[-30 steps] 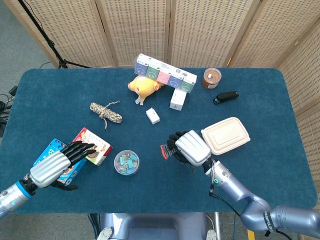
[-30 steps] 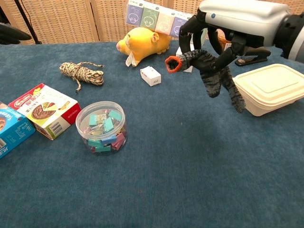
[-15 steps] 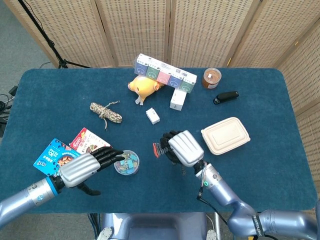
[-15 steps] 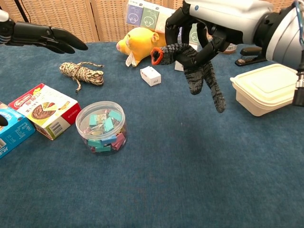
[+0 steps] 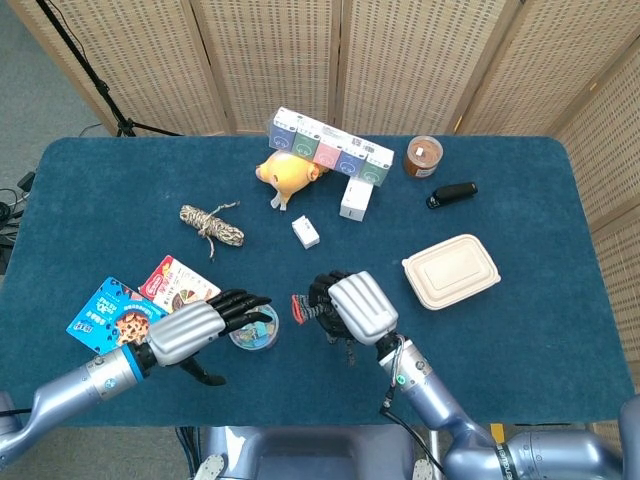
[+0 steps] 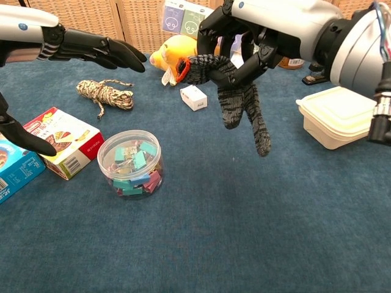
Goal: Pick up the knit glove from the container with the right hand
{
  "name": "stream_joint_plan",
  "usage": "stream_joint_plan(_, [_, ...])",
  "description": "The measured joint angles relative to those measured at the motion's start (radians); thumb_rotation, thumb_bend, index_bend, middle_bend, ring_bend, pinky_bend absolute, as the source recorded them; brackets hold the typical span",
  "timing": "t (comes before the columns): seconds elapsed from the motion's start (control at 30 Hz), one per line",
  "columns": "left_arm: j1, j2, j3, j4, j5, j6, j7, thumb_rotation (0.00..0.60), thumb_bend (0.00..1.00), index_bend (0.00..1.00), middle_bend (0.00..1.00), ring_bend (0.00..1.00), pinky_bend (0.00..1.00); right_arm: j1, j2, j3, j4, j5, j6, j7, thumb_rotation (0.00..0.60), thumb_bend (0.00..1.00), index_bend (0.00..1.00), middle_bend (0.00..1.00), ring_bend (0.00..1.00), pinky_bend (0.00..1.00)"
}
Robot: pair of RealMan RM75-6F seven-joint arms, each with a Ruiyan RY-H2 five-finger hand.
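Note:
My right hand (image 5: 355,307) (image 6: 238,36) grips a dark grey striped knit glove (image 6: 235,97) with an orange-red cuff (image 5: 298,307), held up above the table's middle. The glove's fingers hang down in the chest view. The cream lidded container (image 5: 451,270) (image 6: 339,116) sits closed to the right of the hand. My left hand (image 5: 205,322) (image 6: 91,49) is open, its dark fingers stretched out over the round tub of clips (image 5: 253,327) (image 6: 131,162).
Snack boxes (image 5: 183,288) (image 6: 58,140) lie at the front left. A rope bundle (image 5: 211,224), yellow plush toy (image 5: 289,174), small white box (image 5: 306,232), row of cartons (image 5: 330,146), jar (image 5: 423,156) and black stapler (image 5: 452,192) stand further back.
My right hand has carried the glove leftward, away from the container. My left hand has moved right from the snack boxes to above the tub of clips.

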Motion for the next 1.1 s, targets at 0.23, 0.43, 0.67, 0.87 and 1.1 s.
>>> stream_joint_plan(0.23, [-0.012,-0.014,0.003,-0.014,-0.019,0.004,0.005,0.600,0.00,0.14,0.00,0.00,0.00,-0.001,-0.015,-0.004,-0.004,-0.014,0.009,0.001,0.600,0.57,0.56,0.47,0.46,0.62])
stream_joint_plan(0.43, [-0.026,-0.020,-0.004,-0.040,-0.050,-0.010,0.021,0.600,0.00,0.14,0.00,0.00,0.00,-0.003,-0.028,-0.005,-0.014,-0.022,0.020,-0.008,0.600,0.57,0.56,0.47,0.46,0.62])
stream_joint_plan(0.67, [-0.039,-0.026,-0.009,-0.065,-0.094,-0.032,0.050,0.600,0.00,0.03,0.00,0.00,0.00,-0.005,-0.029,0.000,-0.017,-0.013,0.023,-0.013,0.600,0.57,0.56,0.47,0.46,0.62])
stream_joint_plan(0.87, [-0.051,-0.015,-0.014,-0.089,-0.152,-0.079,0.103,0.600,0.00,0.00,0.00,0.00,0.00,-0.006,-0.023,0.006,-0.020,-0.008,0.023,-0.009,0.600,0.57,0.56,0.47,0.46,0.62])
stream_joint_plan(1.1, [-0.073,0.004,-0.039,-0.139,-0.266,-0.136,0.188,0.600,0.00,0.00,0.00,0.00,0.00,-0.006,-0.018,0.015,-0.024,0.014,0.022,-0.008,0.600,0.57,0.56,0.47,0.46,0.62])
